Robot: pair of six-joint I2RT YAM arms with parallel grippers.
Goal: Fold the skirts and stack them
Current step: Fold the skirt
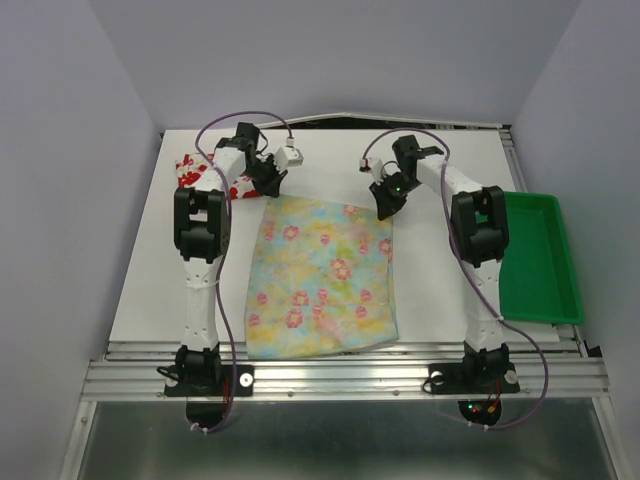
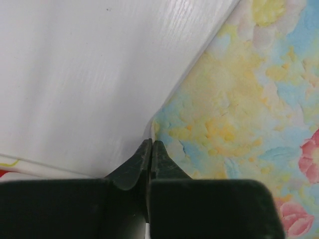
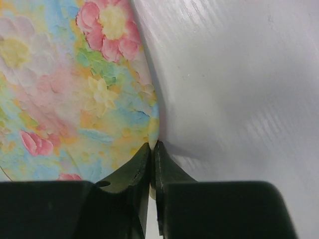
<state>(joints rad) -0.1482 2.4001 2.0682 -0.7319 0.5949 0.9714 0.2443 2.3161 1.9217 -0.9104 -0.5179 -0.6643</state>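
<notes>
The pale yellow skirt [image 1: 320, 280] with pastel flowers lies flat in the middle of the white table. My left gripper [image 1: 268, 183] is down at its far left corner, jaws pressed together on the cloth's edge [image 2: 152, 128]. My right gripper [image 1: 385, 205] is at the far right corner, and a pale tip of cloth [image 3: 153, 139] shows pinched between its shut jaws. The white skirt with red flowers [image 1: 195, 172] lies bunched at the far left of the table, partly hidden by the left arm. A sliver of that skirt [image 2: 10, 167] shows in the left wrist view.
A green plastic tray [image 1: 545, 255] sits at the table's right edge, beside the right arm. Grey walls close in the table on the left, right and back. A metal rail [image 1: 340, 375] with both arm bases runs along the near edge.
</notes>
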